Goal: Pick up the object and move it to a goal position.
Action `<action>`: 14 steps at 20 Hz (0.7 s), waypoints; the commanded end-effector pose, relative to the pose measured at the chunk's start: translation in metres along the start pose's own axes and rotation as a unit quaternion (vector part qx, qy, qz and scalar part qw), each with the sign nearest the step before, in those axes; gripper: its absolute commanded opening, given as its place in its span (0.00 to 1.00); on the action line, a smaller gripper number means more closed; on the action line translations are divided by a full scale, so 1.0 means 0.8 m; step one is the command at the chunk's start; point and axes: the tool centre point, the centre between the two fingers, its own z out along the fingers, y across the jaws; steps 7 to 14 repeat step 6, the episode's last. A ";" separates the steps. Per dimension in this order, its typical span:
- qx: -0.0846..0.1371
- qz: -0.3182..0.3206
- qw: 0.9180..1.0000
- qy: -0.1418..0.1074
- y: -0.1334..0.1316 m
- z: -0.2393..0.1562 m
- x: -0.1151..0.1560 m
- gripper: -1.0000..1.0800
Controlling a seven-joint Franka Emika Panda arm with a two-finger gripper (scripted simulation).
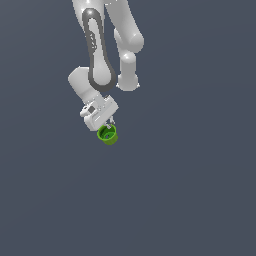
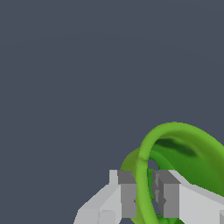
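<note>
The bright green cup [image 1: 108, 134] hangs under the white arm in the middle of the exterior view, tilted, its hollow inside showing. My gripper [image 1: 106, 126] is shut on the cup's rim. In the wrist view the cup [image 2: 183, 148] fills the corner of the picture, and the gripper [image 2: 145, 197] pinches its thick rim wall, one finger outside and one finger [image 2: 168, 197] inside the hollow. No goal marker shows in either view.
The white arm [image 1: 102, 55] comes down from the top of the exterior view. Behind it there is only a plain dark grey ground.
</note>
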 end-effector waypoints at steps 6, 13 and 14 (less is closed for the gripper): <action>0.000 -0.001 1.000 0.000 -0.012 -0.016 -0.011 0.00; 0.000 -0.001 1.000 0.000 -0.012 -0.016 -0.011 0.00; 0.000 -0.001 1.000 0.000 -0.012 -0.016 -0.011 0.00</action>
